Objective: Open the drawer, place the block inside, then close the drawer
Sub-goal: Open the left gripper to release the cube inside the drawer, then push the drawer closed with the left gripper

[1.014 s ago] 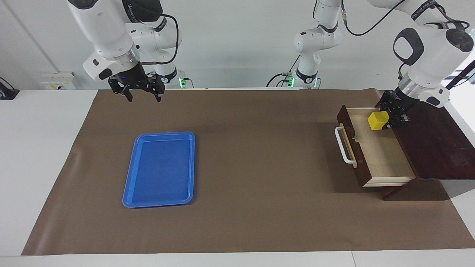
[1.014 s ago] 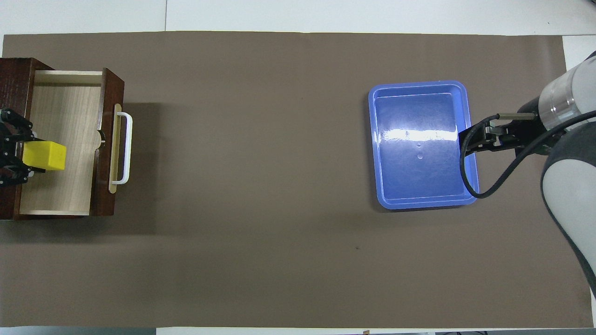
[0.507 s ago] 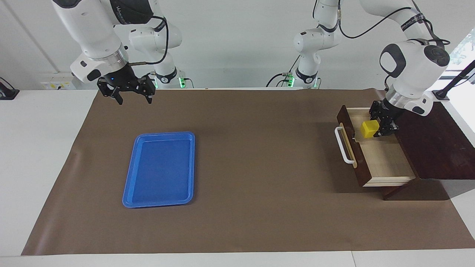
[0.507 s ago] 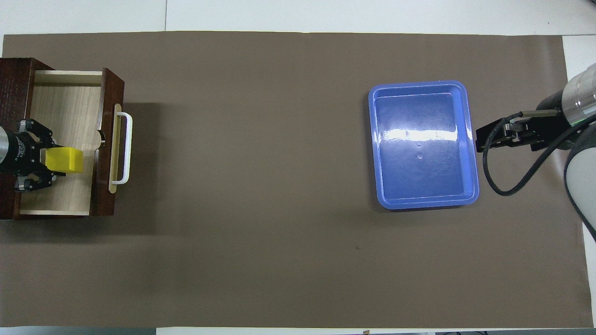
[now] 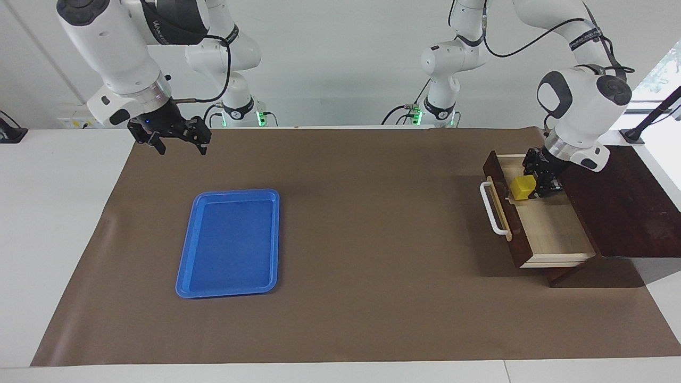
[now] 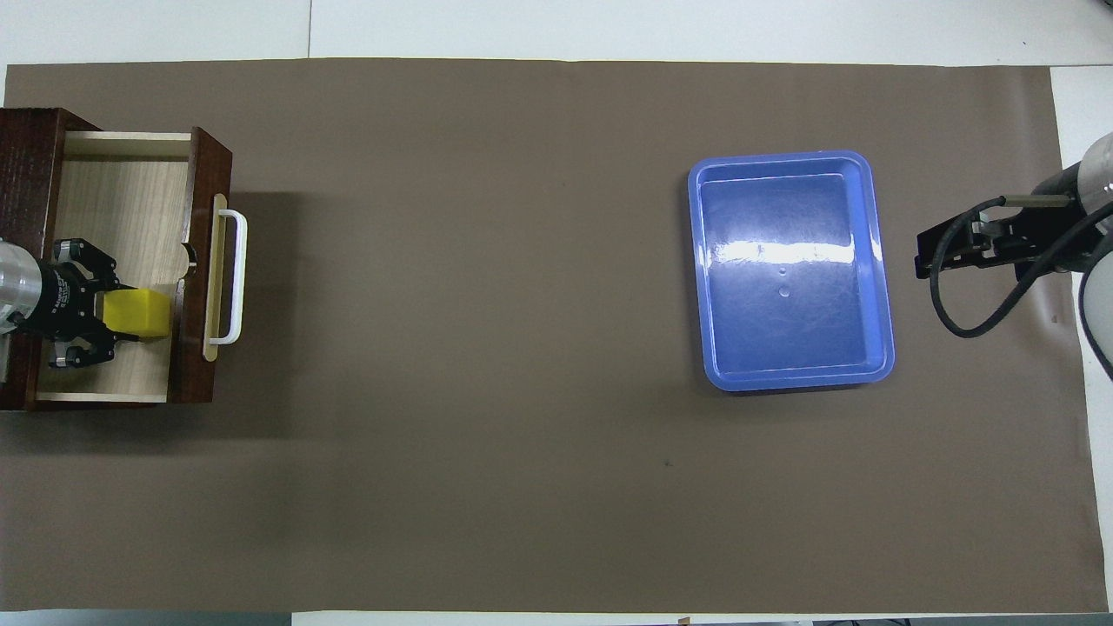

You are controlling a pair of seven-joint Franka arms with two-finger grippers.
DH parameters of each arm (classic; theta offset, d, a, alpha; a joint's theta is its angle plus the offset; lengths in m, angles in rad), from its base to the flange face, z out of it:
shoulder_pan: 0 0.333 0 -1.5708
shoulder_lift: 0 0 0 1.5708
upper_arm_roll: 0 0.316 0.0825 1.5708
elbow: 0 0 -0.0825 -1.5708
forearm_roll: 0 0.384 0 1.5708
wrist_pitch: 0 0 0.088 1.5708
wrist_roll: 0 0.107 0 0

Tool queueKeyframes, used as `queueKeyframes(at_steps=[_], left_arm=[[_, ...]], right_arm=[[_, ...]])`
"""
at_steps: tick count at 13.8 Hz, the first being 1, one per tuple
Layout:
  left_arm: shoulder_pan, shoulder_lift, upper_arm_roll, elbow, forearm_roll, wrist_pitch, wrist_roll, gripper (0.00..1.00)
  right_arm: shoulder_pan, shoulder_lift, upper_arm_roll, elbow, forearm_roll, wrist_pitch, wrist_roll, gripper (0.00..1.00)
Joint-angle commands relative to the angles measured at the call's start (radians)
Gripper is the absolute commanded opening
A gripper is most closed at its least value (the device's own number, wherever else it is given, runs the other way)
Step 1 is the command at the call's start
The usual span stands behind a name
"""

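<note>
Facing view, from the right arm's end of the surface (image 5: 32, 223) to the left arm's. The right gripper (image 5: 178, 143) hangs with fingers spread and nothing between them, over the brown mat (image 5: 362, 213) near its right-arm end; lettering on that arm's dark forearm band is too small to read. A blue tray (image 5: 230, 242) lies flat on the mat, nothing in it. At the left arm's end, the drawer (image 5: 548, 226) stands pulled out of the dark wooden box (image 5: 628, 207), its white bar handle (image 5: 492, 208) toward the tray. The left gripper (image 5: 529, 187), clamped on the yellow block (image 5: 522, 187), holds it low inside the drawer just beside the front panel; whether the block touches the drawer floor cannot be told.
</note>
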Motion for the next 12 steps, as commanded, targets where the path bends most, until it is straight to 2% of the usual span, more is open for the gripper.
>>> queueKeyframes(at_steps=[1,3,5,6,10,12], left_arm=[[0.007,-0.022,-0.002,-0.017,-0.011,0.022,0.007,1.0],[0.003,-0.019,-0.003,0.036,-0.01,0.004,0.002,1.0],[-0.011,0.008,-0.014,0.173,-0.014,-0.111,-0.004,1.0],[-0.057,0.028,-0.019,0.214,-0.015,-0.139,-0.01,1.0],[-0.216,0.051,-0.017,0.189,-0.004,-0.081,-0.134,1.0],[-0.227,0.058,-0.017,0.155,0.01,-0.071,-0.141,1.0]], right_arm=[[-0.029,-0.01,0.011,-0.019,-0.016,0.018,-0.022,1.0],[-0.029,-0.009,0.011,-0.016,-0.016,0.025,-0.013,1.0],[-0.029,-0.009,0.013,-0.016,-0.016,0.041,-0.015,1.0],[-0.028,-0.009,0.013,-0.016,-0.016,0.039,-0.015,1.0],[-0.031,-0.009,0.016,-0.018,-0.014,0.036,-0.015,1.0],[-0.08,-0.009,0.046,-0.018,-0.013,0.042,-0.015,1.0]])
